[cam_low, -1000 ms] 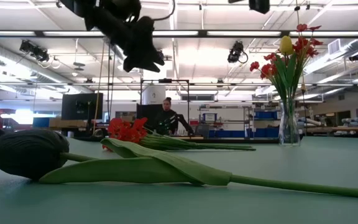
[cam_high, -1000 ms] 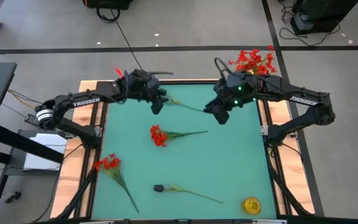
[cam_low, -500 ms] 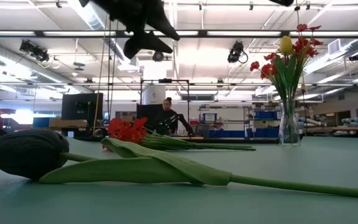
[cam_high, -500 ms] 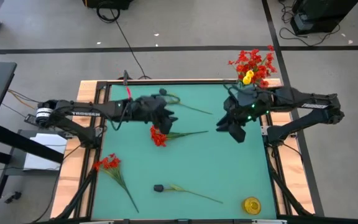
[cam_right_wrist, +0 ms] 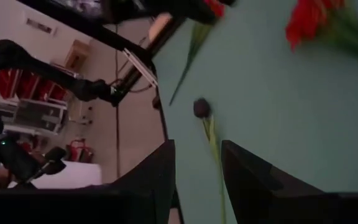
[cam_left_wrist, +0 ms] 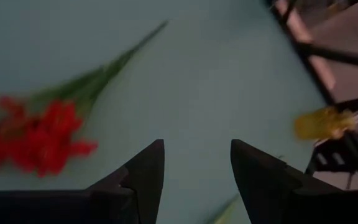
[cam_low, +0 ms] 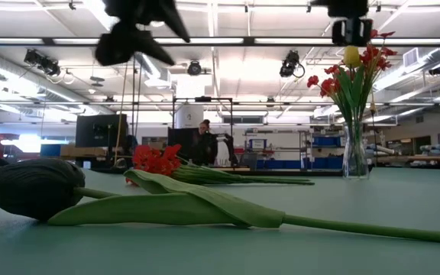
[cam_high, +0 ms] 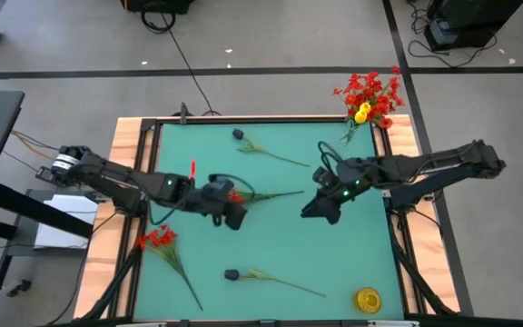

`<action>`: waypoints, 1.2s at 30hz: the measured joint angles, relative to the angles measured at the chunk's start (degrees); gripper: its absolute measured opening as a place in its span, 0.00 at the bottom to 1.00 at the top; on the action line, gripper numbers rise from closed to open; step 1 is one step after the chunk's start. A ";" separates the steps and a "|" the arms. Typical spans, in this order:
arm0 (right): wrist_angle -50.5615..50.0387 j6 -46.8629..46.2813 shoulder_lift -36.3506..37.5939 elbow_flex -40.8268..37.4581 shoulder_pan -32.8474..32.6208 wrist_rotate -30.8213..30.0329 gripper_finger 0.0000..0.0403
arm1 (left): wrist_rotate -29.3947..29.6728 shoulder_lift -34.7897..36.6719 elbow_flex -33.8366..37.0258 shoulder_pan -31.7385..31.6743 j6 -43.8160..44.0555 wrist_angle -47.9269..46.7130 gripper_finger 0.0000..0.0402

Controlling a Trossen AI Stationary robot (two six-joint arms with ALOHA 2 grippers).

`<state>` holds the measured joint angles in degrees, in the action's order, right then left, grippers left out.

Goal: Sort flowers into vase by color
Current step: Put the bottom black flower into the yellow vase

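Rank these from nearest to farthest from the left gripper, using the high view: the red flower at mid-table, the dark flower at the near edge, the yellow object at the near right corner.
From the left gripper:
1. Red flower at mid-table, right beside the gripper.
2. Dark flower at the near edge, lying below it in the picture.
3. Yellow object, far off at the near right corner.

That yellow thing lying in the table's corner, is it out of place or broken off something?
Neither; it looks like a yellow glass vase. It sits alone in the near right corner with no stem showing, far from the vase at the far right.
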<state>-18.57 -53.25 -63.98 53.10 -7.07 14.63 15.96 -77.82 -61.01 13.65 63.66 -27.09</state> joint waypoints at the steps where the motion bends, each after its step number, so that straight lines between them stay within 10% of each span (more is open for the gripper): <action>1: 0.61 -1.33 -0.24 -0.81 -0.52 0.01 0.34 | 0.22 0.00 0.00 0.90 1.62 -1.27 0.47; 18: -0.29 -23.19 -1.08 -2.76 -8.19 -18.66 0.34 | 0.69 -4.35 0.02 7.90 7.73 -8.72 0.47; 36: 8.76 -36.96 -19.54 -2.76 -12.19 -15.58 0.34 | 4.09 -4.34 0.01 28.26 15.03 -18.54 0.47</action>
<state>-9.80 -90.21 -83.51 50.35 -19.26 -0.95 20.05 -82.17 -61.01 41.92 78.70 -45.63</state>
